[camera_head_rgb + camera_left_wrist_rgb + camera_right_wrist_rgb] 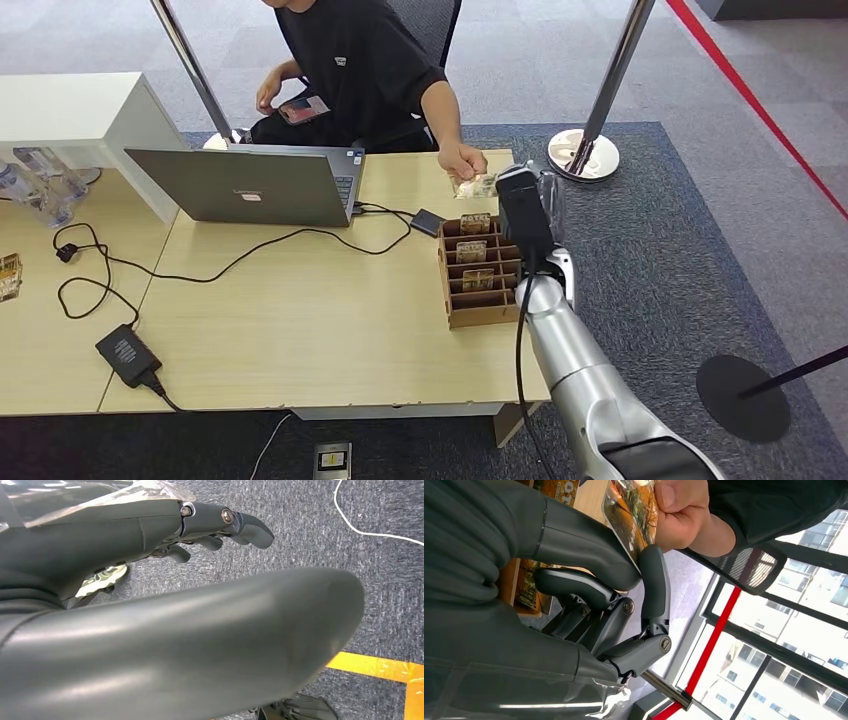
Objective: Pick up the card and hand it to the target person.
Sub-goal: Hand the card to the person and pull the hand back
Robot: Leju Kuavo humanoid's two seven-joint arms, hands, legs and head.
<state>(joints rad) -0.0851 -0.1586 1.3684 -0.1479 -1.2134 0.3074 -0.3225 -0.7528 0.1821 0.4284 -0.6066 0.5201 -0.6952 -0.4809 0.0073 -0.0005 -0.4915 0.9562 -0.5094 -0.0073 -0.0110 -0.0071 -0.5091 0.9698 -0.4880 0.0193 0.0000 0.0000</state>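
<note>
Two grips on the card (631, 517) at once: your right hand (624, 587) pinches its near edge between the thick thumb and a dark finger of its fingers (655, 582), and the person's hand (681, 515) clamps the far edge. Card sits tilted, glossy, orange-brown print, held up off the bench (300, 320) between the two hands, just beyond the far end of the card holder (480, 272). Other fingers of your right hand curl loosely under the thumb, not touching the card.

In the head view your right hand (530, 205) is raised over the bench's right far corner, the card (473, 186) poking out toward the person's hand (460, 160). The wooden card holder stands right below the wrist, more cards upright in its slots.

Your left hand (220, 527) hangs over grey carpet, fingers bent a bit and apart, nothing in them.

Person (360, 70) in black sits behind the bench, arm stretched to the card. Laptop (250, 185) sits mid-bench, black cables and a power brick (127, 355) to its left.
</note>
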